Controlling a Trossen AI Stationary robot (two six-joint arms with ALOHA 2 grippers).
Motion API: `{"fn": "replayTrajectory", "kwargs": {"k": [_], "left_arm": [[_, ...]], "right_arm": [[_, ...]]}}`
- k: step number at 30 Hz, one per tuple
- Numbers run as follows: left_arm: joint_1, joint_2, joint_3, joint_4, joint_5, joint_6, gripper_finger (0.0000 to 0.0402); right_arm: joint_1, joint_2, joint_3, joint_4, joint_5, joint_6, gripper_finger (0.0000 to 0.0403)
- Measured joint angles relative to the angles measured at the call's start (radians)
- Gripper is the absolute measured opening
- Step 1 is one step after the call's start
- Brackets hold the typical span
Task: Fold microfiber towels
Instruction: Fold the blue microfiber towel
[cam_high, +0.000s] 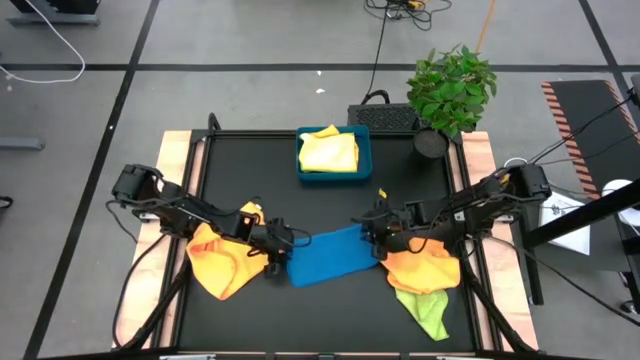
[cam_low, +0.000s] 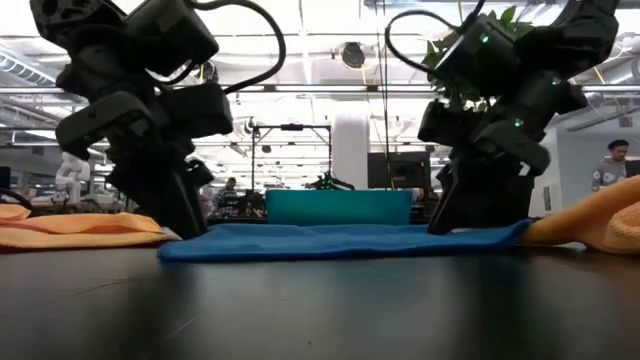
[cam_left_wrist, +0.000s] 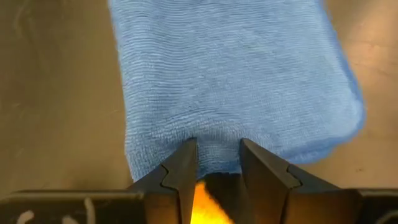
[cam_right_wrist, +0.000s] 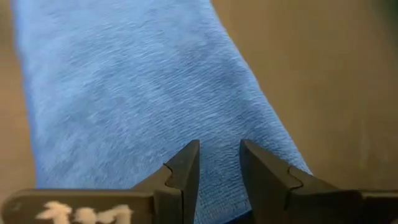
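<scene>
both pincers (cam_high: 282, 244) (cam_high: 372, 232) pinching blue towel (cam_high: 330, 256) (flat) — opposite ends

High view: straight down over my whole table (cam_high: 330, 200). Low view: at tabletop height, level toward the room behind. My two wrist views look close down past my fingers from opposite ends of the blue towel (cam_left_wrist: 236, 81); all four views share it.

Blue towel (cam_high: 333, 255) lies flat mid-table (folded); orange (cam_high: 222, 262), yellow (cam_high: 328, 152), green (cam_high: 425, 306) lie crumpled.
</scene>
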Motion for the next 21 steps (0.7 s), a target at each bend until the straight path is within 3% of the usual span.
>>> {"fn": "replayTrajectory", "kwargs": {"k": [9,17,21], "left_arm": [[-0.011,0.050,-0.001,0.136,0.096,-0.008,0.0127],[-0.030,0.041,-0.003,0.127,0.203,0.036,0.0127],[-0.032,-0.023,-0.006,0.078,0.212,0.067,0.0127]], "right_arm": [[-0.111,0.000,0.000,-0.010,-0.001,-0.080,0.0105],[-0.184,0.000,0.000,0.052,0.002,-0.155,0.0105],[-0.188,-0.015,0.000,0.061,-0.001,-0.167,0.0105]]}}
